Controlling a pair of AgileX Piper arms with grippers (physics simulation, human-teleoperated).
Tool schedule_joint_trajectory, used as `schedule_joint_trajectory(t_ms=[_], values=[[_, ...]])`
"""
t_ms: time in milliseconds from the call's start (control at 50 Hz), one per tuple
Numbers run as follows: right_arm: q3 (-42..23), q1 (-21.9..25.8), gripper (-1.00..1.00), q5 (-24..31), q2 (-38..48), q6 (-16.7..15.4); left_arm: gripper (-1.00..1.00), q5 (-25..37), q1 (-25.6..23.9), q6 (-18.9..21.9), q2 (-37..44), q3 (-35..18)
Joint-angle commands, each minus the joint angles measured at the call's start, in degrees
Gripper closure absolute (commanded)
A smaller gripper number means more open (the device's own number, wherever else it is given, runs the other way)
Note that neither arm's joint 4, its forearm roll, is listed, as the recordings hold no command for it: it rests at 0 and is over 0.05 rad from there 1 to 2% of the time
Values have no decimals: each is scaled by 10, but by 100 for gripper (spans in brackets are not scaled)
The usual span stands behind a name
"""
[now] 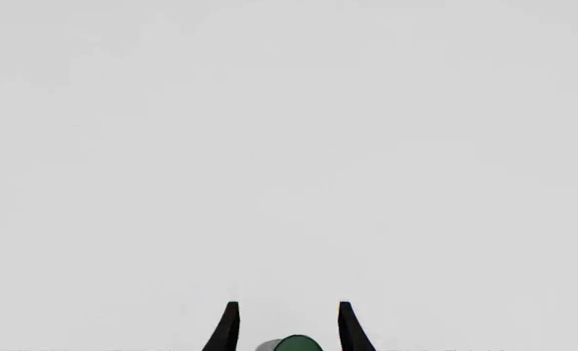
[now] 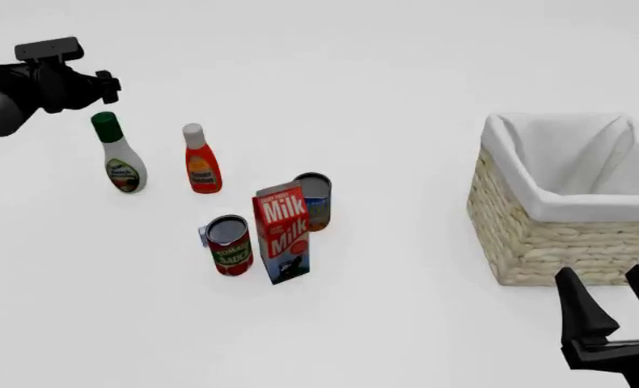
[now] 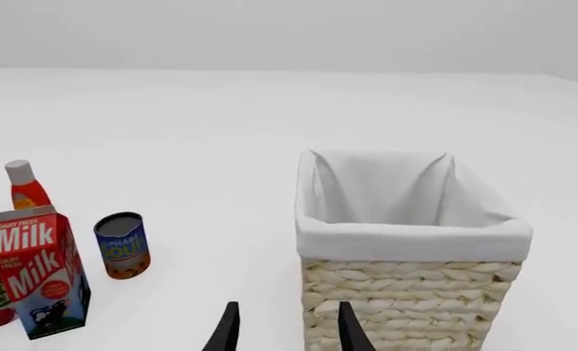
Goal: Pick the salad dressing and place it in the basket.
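Note:
The salad dressing (image 2: pixel 119 158), a whitish bottle with a green cap, stands upright at the far left of the table. My left gripper (image 2: pixel 106 89) hovers just above and behind its cap. In the left wrist view, that gripper (image 1: pixel 287 307) is open, and only the green cap of the salad dressing (image 1: pixel 297 344) shows low between the fingers, apart from them. The basket (image 2: pixel 557 242), wicker with a white lining, sits at the right with nothing inside it. My right gripper (image 2: pixel 613 297) stands open in front of the basket (image 3: pixel 406 292), holding nothing.
A red bottle with a white cap (image 2: pixel 201 164) stands just right of the dressing. Nearer the middle are a milk carton (image 2: pixel 281 234), a tomato sauce can (image 2: pixel 230 245) and a blue can (image 2: pixel 314 202).

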Motion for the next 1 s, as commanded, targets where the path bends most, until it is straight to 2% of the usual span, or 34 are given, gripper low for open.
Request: schedule_joint_trajectory(t_ms=[20,300,1000], values=[[0,2,-100,10,-8,2,-100,-25,-9,7,5,37],[0,0,-100,15,-13,2,-100,-42,-14,4,19,54],[0,5,-100,39,-36,7,-100,-105,-9,13,34,138]])
